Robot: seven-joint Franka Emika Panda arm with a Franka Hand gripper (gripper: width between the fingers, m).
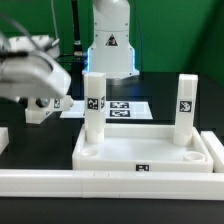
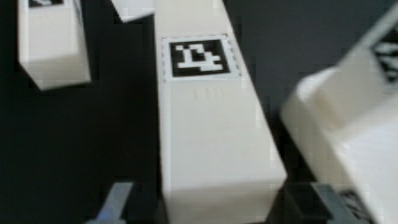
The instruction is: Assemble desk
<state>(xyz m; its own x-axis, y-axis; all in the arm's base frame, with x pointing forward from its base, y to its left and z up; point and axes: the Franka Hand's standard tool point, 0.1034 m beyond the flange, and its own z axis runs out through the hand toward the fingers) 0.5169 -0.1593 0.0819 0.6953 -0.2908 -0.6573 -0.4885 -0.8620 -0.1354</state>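
Observation:
The white rimmed tabletop (image 1: 145,150) lies in the middle of the exterior view. Two leg blocks stand upright in it, one at its left (image 1: 95,105) and one at its right (image 1: 185,105). My gripper (image 1: 40,108) is blurred at the exterior view's left, just beyond the tabletop's left end. In the wrist view my gripper (image 2: 214,205) is shut on a third leg block (image 2: 210,120), whose tag faces the camera. The dark fingers (image 2: 121,200) flank its near end. Another white block (image 2: 54,50) lies past it on the dark table.
A long white border rail (image 1: 100,182) runs along the front. The marker board (image 1: 128,108) lies behind the tabletop, before the robot's base (image 1: 110,45). A white tagged part (image 2: 347,100) sits close beside the held leg in the wrist view.

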